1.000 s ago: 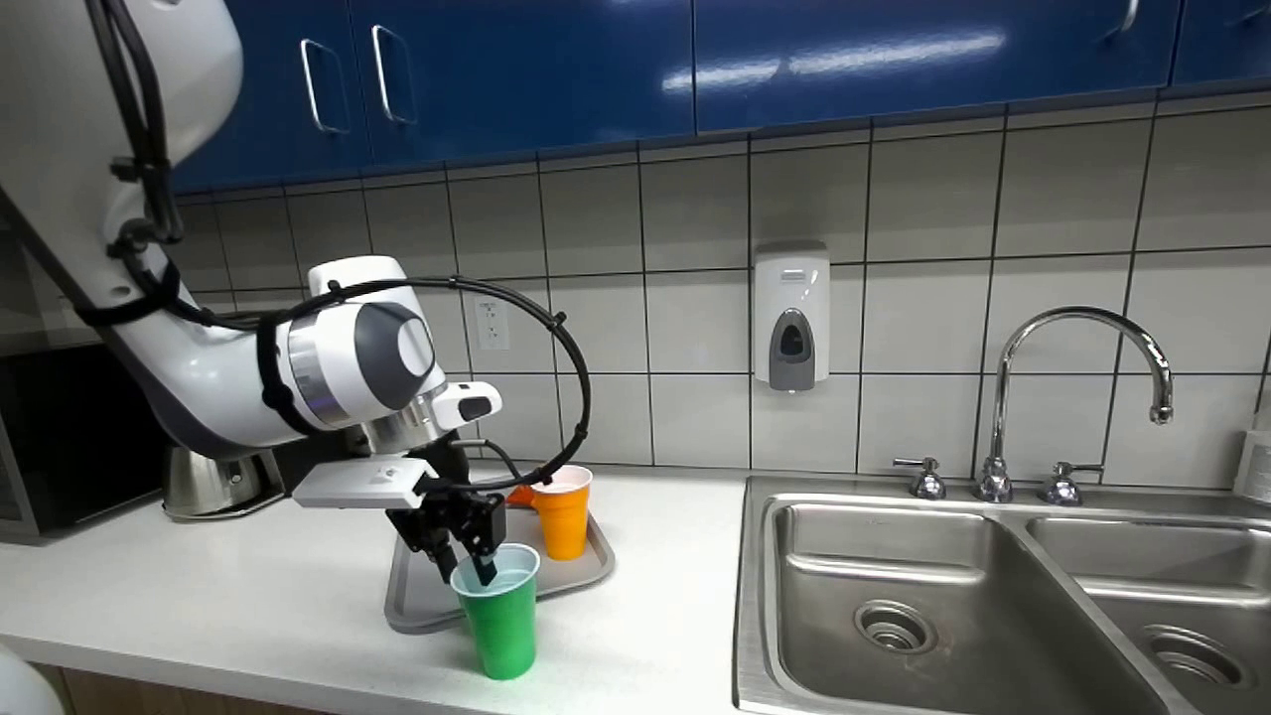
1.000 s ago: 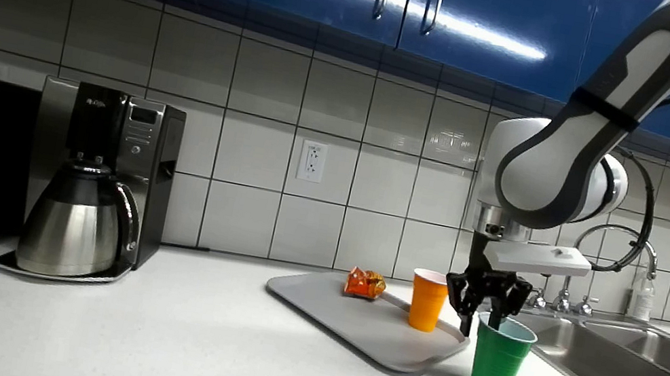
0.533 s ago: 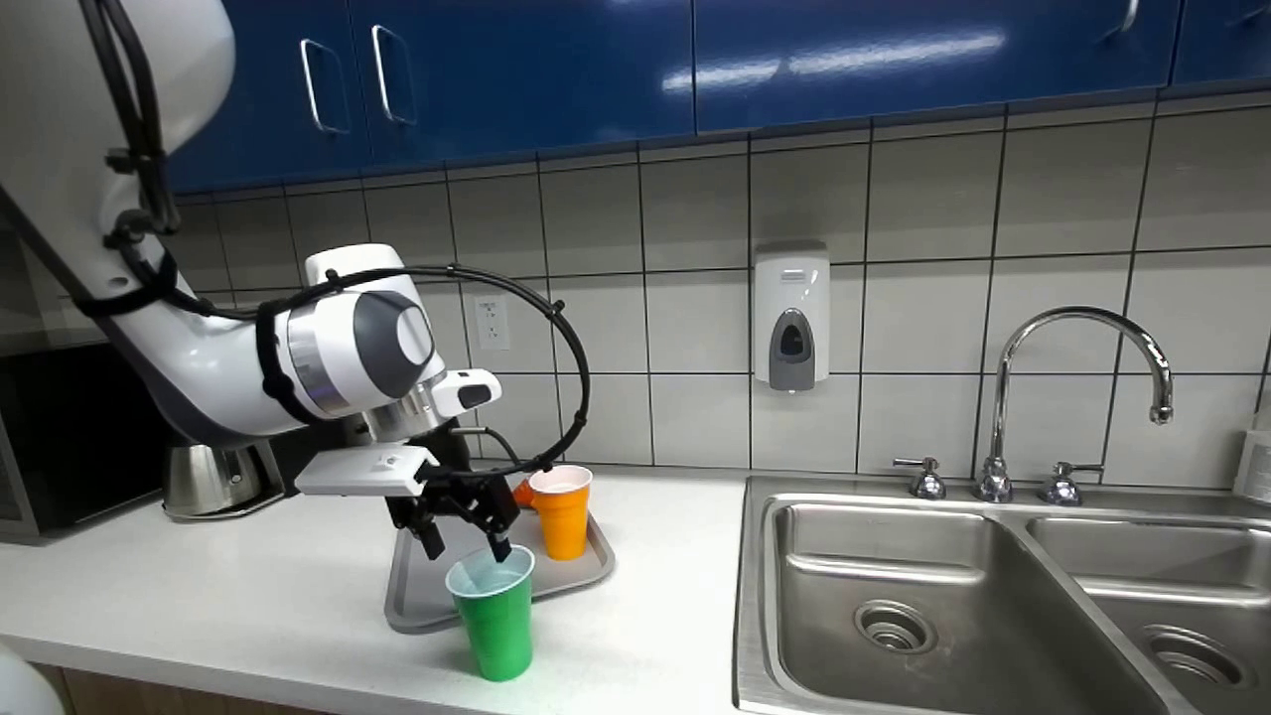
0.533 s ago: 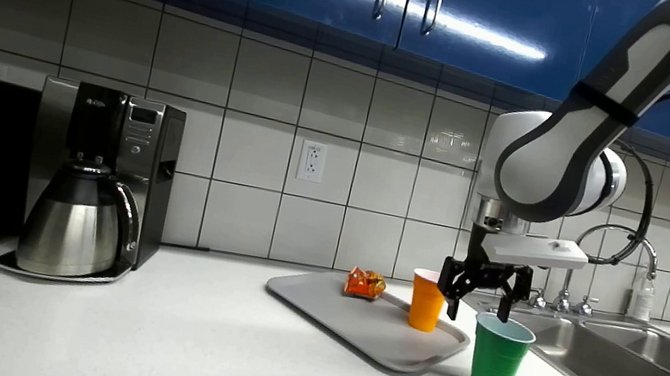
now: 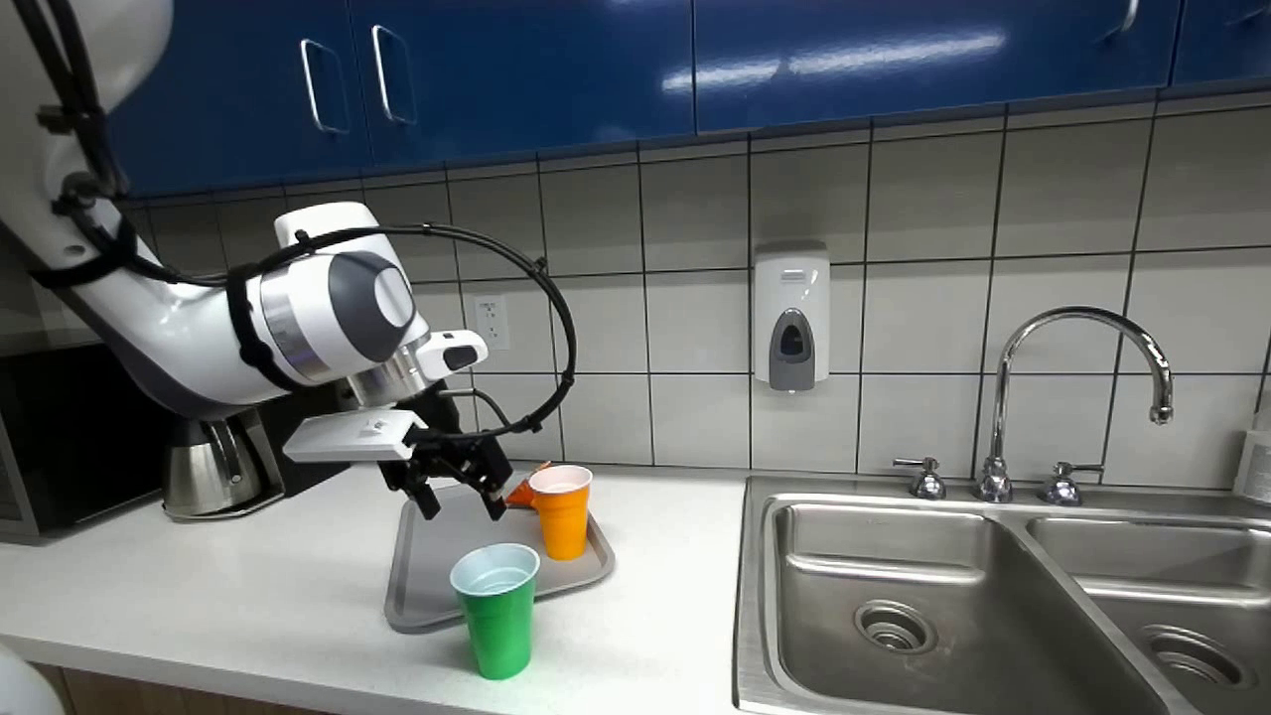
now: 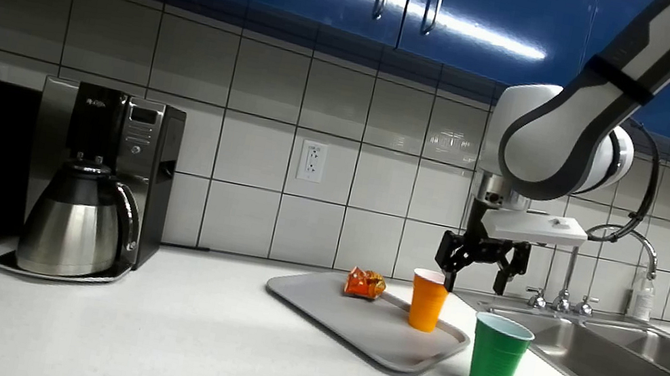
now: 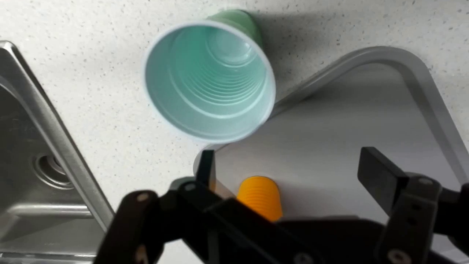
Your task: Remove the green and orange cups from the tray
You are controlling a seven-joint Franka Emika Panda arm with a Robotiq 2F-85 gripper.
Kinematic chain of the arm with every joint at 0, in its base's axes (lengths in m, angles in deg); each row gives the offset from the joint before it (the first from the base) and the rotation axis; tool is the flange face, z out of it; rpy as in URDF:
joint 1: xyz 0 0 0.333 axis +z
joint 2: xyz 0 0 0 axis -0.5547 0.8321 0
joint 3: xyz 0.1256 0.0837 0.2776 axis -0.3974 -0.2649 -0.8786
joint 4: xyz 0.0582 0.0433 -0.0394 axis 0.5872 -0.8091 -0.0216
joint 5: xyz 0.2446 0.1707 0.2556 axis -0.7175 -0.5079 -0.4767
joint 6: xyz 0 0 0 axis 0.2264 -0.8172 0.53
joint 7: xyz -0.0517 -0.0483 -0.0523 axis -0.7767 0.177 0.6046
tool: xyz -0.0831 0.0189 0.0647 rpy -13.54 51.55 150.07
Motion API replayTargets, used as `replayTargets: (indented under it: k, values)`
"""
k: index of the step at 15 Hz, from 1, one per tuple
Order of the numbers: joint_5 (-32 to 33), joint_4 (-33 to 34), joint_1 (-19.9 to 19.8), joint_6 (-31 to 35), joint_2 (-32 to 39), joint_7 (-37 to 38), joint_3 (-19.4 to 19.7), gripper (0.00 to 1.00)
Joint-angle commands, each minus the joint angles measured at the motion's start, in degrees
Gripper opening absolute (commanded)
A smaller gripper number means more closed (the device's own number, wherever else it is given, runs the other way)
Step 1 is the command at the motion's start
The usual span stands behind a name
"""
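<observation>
The green cup (image 5: 498, 628) stands upright on the counter in both exterior views, just off a corner of the grey tray (image 6: 340, 313). In the wrist view I look down into the mouth of the green cup (image 7: 209, 84). On the tray the orange cup (image 6: 426, 306) is upright; in the wrist view my gripper's left finger hides part of the orange cup (image 7: 259, 194). My gripper (image 5: 463, 508) hangs above both cups' rims, apart from them. Wide open, the gripper (image 7: 287, 161) has nothing between its fingers.
An orange snack wrapper (image 6: 365, 283) lies on the tray behind the orange cup. A steel double sink (image 5: 914, 586) with a tall faucet (image 5: 1003, 397) is set into the counter. A coffee maker (image 6: 136, 180) stands near the tiled wall, under blue cabinets (image 5: 536, 70).
A second ago one finger was inside the green cup's rim. Since then the jaws have spread wide and the gripper has risen clear. The green cup stays on the counter.
</observation>
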Motion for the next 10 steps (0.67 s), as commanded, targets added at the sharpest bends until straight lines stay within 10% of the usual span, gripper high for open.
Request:
replayTargets:
  k: [1,10]
  values:
    - [-0.5,0.6,-0.9,-2.2,-2.8,1.3,-1.9,1.00]
    - [0.3,4.2,-2.4,0.0,0.2,0.5,-1.4,1.00]
